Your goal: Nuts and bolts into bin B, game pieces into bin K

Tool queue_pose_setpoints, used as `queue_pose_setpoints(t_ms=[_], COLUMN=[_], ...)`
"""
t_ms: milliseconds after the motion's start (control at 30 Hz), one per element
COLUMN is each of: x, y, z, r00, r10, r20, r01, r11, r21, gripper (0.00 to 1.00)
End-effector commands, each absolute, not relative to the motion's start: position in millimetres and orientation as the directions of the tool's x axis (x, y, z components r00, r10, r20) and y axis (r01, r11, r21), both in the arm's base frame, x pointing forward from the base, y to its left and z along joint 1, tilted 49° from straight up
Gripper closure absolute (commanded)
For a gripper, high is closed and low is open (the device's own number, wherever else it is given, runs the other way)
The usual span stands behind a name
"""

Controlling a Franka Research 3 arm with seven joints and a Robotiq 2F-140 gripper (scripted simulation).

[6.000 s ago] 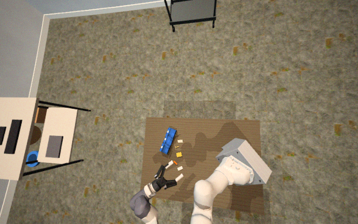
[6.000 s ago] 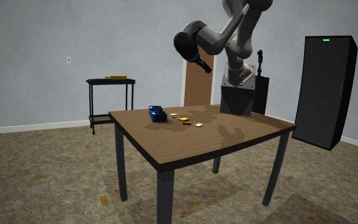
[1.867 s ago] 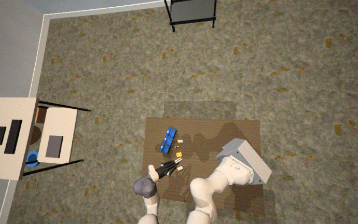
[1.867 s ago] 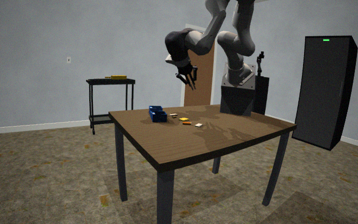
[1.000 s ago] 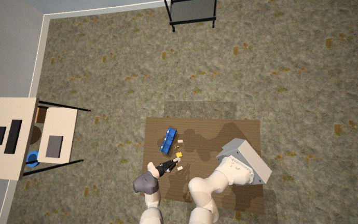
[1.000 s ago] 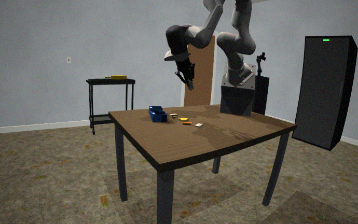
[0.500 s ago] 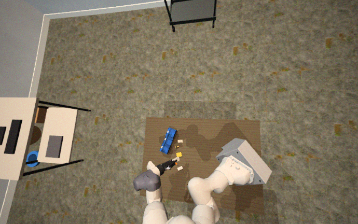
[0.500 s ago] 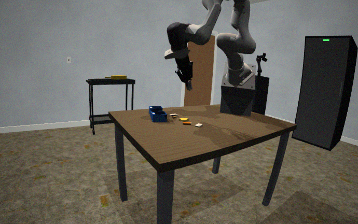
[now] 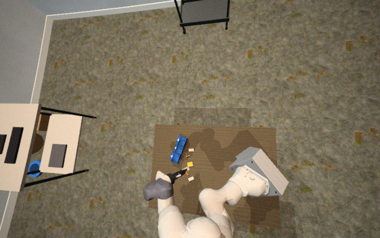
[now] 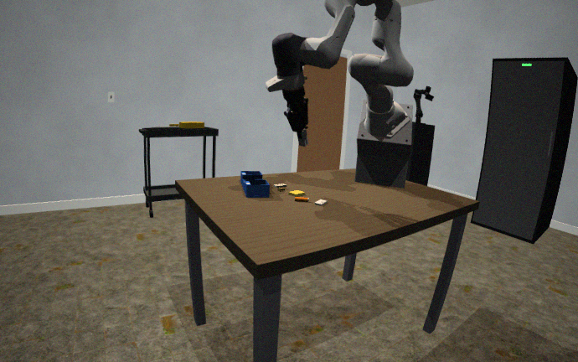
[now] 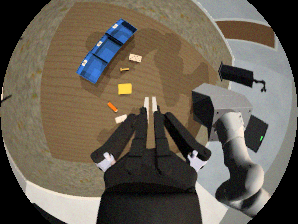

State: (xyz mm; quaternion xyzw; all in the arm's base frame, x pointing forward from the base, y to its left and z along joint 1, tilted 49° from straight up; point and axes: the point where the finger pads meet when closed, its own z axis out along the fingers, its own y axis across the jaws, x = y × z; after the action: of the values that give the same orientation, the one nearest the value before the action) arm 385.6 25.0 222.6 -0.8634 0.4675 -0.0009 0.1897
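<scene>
The blue bins (image 9: pixel 178 149) (image 10: pixel 255 183) (image 11: pixel 105 51) stand in a row on the left part of the brown table (image 9: pixel 252 134) (image 10: pixel 298 238) (image 11: pixel 60 96); their letters are too small to read. Beside them lie a cream piece (image 9: pixel 191 150) (image 11: pixel 136 58), a small bolt (image 9: pixel 188 155) (image 11: pixel 124 68), a yellow piece (image 9: pixel 190 164) (image 10: pixel 296 192) (image 11: pixel 124 88), an orange piece (image 9: pixel 186 173) (image 10: pixel 301 199) (image 11: pixel 112 107) and another cream piece (image 9: pixel 190 178) (image 10: pixel 320 202) (image 11: pixel 120 119). My gripper (image 9: pixel 185 168) (image 10: pixel 302 141) (image 11: pixel 150 102) hangs high above these pieces, shut and empty.
The arm's grey pedestal (image 9: pixel 260 168) (image 10: pixel 381 162) stands on the table's right part. A black cart (image 10: pixel 178 127) (image 9: pixel 204 11) stands behind the table, and a tall black cabinet (image 10: pixel 524 145) to the right.
</scene>
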Motion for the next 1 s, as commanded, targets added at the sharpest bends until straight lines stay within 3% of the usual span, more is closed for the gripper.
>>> queue_pose_setpoints(t_ms=[0,967], x=[389,399], y=[23,17], z=[223,229], r00=[0.679,0.890], r10=[-0.724,-0.432], r20=[-0.120,0.144], r01=[-0.705,-0.286], r11=[-0.598,-0.776], r21=[-0.382,-0.561], gripper=[0.95,0.95])
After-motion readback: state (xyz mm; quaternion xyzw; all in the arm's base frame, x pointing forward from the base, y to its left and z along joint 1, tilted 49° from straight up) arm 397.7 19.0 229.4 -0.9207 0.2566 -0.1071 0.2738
